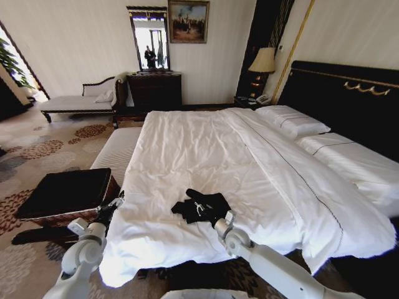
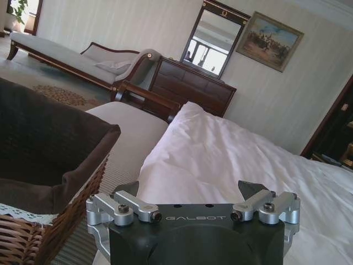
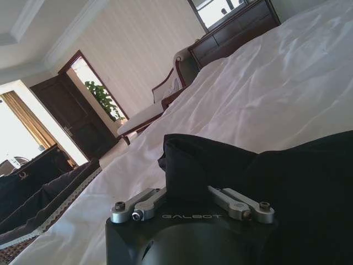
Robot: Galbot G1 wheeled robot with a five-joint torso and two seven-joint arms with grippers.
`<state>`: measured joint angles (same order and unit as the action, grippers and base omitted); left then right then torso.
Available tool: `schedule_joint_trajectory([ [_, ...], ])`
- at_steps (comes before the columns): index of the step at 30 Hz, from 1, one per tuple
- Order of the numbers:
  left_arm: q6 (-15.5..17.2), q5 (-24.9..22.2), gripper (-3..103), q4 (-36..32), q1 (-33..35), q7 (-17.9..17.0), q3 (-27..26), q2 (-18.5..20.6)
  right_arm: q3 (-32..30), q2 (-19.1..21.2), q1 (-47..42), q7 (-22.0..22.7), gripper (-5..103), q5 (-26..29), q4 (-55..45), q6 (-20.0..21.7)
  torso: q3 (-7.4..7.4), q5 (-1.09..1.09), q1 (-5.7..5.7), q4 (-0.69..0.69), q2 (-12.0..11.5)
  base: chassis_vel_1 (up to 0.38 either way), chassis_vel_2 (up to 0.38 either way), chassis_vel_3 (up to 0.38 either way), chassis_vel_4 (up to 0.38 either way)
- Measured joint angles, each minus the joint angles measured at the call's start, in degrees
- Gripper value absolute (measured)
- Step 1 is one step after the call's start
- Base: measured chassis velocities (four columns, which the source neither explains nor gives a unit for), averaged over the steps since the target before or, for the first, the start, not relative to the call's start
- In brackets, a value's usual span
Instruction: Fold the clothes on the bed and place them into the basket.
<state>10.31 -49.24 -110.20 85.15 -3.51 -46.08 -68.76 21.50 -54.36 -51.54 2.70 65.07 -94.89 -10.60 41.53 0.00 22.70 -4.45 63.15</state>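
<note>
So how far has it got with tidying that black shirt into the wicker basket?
Partly there, it seems. The black T-shirt already lies bunched into a small bundle on the big white-duveted bed, though how neat the fold is I can't tell. In hand: the right tool is at the bundle's edge. The left tool hovers open between bed and brown woven basket. Left: getting the shirt into the basket.

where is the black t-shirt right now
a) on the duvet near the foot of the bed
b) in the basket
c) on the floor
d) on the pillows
a: the t-shirt lies bunched on the white duvet near the foot of the bed, at the right gripper, while the basket stands on the bench beside the bed.
</note>
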Motion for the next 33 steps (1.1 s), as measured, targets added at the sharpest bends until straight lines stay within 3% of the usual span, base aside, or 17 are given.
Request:
schedule_joint_trajectory([
  [7,-0.04,-0.47,100,0.00,0.11,0.01,-0.38,0.36,0.54,-0.76,0.03,2.37,1,-2.80,0.50,0.01,0.00,0.00,0.00,0.00,0.00,0.000,0.000,0.000,0.000],
  [12,-0.04,-0.48,100,-0.06,0.21,0.00,-0.41,0.37,-0.34,-0.10,-1.92,2.66,21,-6.01,-1.57,-1.27,0.00,0.00,0.00,-0.01,0.00,0.000,0.000,0.000,0.000],
  [13,-0.04,-0.48,100,-0.06,0.21,0.00,-0.41,0.37,-0.34,-0.10,-1.92,2.66,21,-6.01,-1.57,-1.27,0.00,0.00,0.00,-0.01,0.00,0.000,0.000,0.000,0.000],
  [15,-0.04,-0.48,100,-0.03,0.17,-0.04,-0.39,0.37,-0.66,0.24,-2.66,2.57,32,-7.17,-2.98,-2.55,0.00,0.01,0.00,-0.01,0.00,0.000,0.000,0.000,0.000],
  [18,-0.04,-0.43,100,0.02,0.17,-0.08,-0.24,0.34,-0.94,0.51,-3.11,1.96,38,-8.08,-3.53,-4.00,0.00,0.00,0.00,-0.01,0.00,0.000,0.000,0.000,0.000],
  [20,-0.04,-0.31,100,0.06,0.24,-0.09,-0.14,0.29,-1.41,0.79,-3.43,0.93,48,-8.20,-3.87,-5.75,0.00,0.00,0.00,-0.01,0.00,0.000,0.000,0.000,0.000],
  [24,-0.03,-0.23,100,0.13,0.42,-0.10,-0.14,0.30,-2.67,0.89,-3.49,-0.81,59,-6.70,-4.23,-7.65,0.00,0.00,0.00,-0.01,0.00,0.000,0.000,0.000,0.000],
  [26,-0.03,-0.19,100,0.09,0.63,-0.11,-0.33,0.36,-4.18,-0.29,-2.23,-0.27,70,-2.18,-3.26,-7.54,0.00,0.00,0.00,-0.02,0.00,0.000,0.000,0.000,0.000],
  [27,-0.04,-0.18,100,0.05,0.68,-0.12,-0.37,0.36,-4.30,-0.49,-2.02,0.12,70,-1.64,-3.03,-7.35,0.00,0.00,0.00,-0.01,0.00,0.000,0.000,0.000,0.000],
  [28,-0.02,-0.17,100,-0.32,0.86,-0.15,-0.48,0.36,-4.70,-1.65,-0.84,3.07,81,1.02,-1.77,-6.29,0.00,-0.01,0.00,-0.01,0.00,0.000,0.000,0.000,0.000],
  [29,-0.02,-0.17,100,-0.32,0.86,-0.15,-0.48,0.36,-4.70,-1.65,-0.84,3.07,81,1.02,-1.77,-6.29,0.00,-0.01,0.00,-0.01,0.00,0.000,0.000,0.000,0.000],
  [30,0.01,-0.16,100,-0.65,1.02,-0.17,-0.57,0.36,-4.95,-2.71,0.15,6.24,81,3.18,-0.75,-5.03,0.00,0.01,0.00,0.00,0.00,0.000,0.000,0.000,0.000],
  [33,0.13,-0.13,100,-1.43,1.47,-0.25,-0.88,0.36,-5.13,-4.51,1.72,10.32,96,6.50,1.27,-2.31,0.00,0.01,0.00,0.00,0.00,0.000,0.000,0.000,0.000],
])
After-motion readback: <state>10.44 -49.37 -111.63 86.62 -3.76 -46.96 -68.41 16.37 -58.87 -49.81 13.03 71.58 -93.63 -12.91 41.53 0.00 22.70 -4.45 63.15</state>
